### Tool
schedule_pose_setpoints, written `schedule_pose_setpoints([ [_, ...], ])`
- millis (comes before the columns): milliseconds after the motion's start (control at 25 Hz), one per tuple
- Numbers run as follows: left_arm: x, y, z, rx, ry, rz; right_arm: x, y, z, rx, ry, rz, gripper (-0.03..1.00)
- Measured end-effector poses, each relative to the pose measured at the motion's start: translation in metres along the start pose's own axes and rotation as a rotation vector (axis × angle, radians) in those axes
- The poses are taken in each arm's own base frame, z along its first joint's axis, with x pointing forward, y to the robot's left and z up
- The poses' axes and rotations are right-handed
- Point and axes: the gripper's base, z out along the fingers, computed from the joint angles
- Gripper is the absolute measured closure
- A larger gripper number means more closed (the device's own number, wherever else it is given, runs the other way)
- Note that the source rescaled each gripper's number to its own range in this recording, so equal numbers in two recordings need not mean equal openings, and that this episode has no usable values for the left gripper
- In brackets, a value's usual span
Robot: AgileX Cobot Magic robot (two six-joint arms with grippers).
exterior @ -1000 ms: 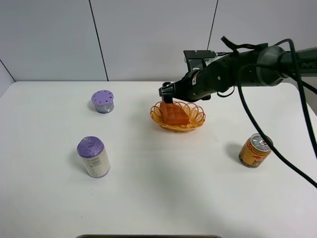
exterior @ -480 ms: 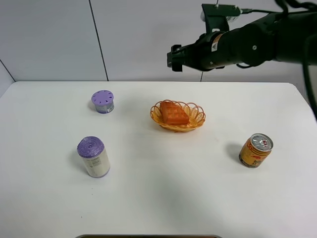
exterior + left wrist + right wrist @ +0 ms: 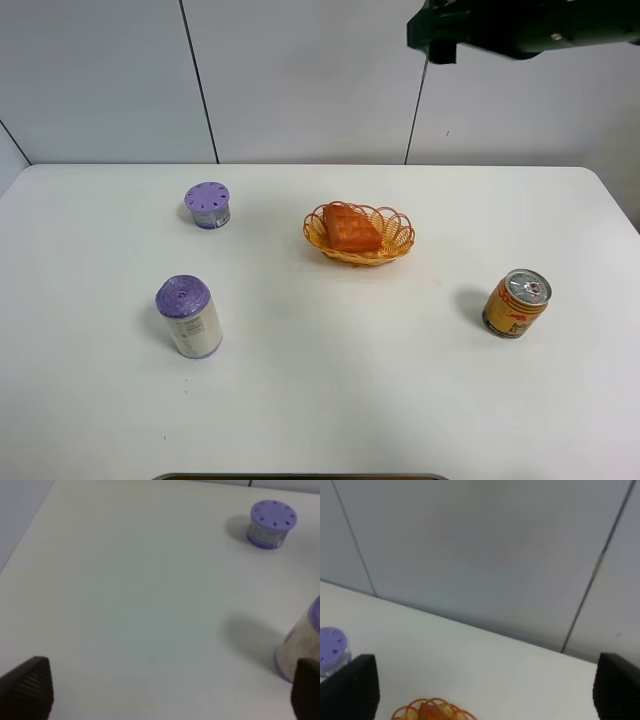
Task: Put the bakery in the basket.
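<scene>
1. Since the small orange-brown waffle-like wedge of bakery (image 3: 351,228) already lies inside the shallow orange-yellow woven basket (image 3: 398,240), the placement looks done; it leans toward the basket's left side, near the scalloped rim.
2. The right gripper (image 3: 485,690) is high above the white table (image 3: 330,380), its dark fingertips (image 3: 350,687) spread wide with nothing between them.
3. The left gripper (image 3: 165,692) also stands parted and empty, over bare table near the purple-lidded white cylinder (image 3: 188,317).
4. A short purple-topped jar (image 3: 207,205) and a gold drink can (image 3: 516,303) stand well apart from the basket.
5. Little risk remains, I judge: only a low, careless sweep by either arm could knock the light basket and tip the pastry out.
</scene>
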Motion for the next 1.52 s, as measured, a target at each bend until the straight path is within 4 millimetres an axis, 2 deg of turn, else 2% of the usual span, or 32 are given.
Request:
schedule_pose_setpoints([
  [280,0.000,0.000,0.000,0.000,0.000,0.000,-0.005,-0.015,-0.059,0.102,0.044,-0.051,0.45],
  [520,0.000,0.000,0.000,0.000,0.000,0.000,-0.009,-0.030,-0.134,0.175,-0.033,-0.075,0.45],
  [680,0.000,0.000,0.000,0.000,0.000,0.000,-0.005,-0.037,-0.187,0.198,-0.116,-0.064,0.45],
  [960,0.000,0.000,0.000,0.000,0.000,0.000,0.024,-0.052,-0.264,0.304,-0.144,-0.038,0.45],
  [1200,0.000,0.000,0.000,0.000,0.000,0.000,0.055,-0.039,-0.320,0.357,-0.228,-0.024,0.45],
  [1360,0.000,0.000,0.000,0.000,0.000,0.000,0.075,-0.026,-0.344,0.419,-0.244,-0.016,0.45],
  [1520,0.000,0.000,0.000,0.000,0.000,0.000,0.090,-0.011,-0.356,0.434,-0.244,0.016,0.45],
])
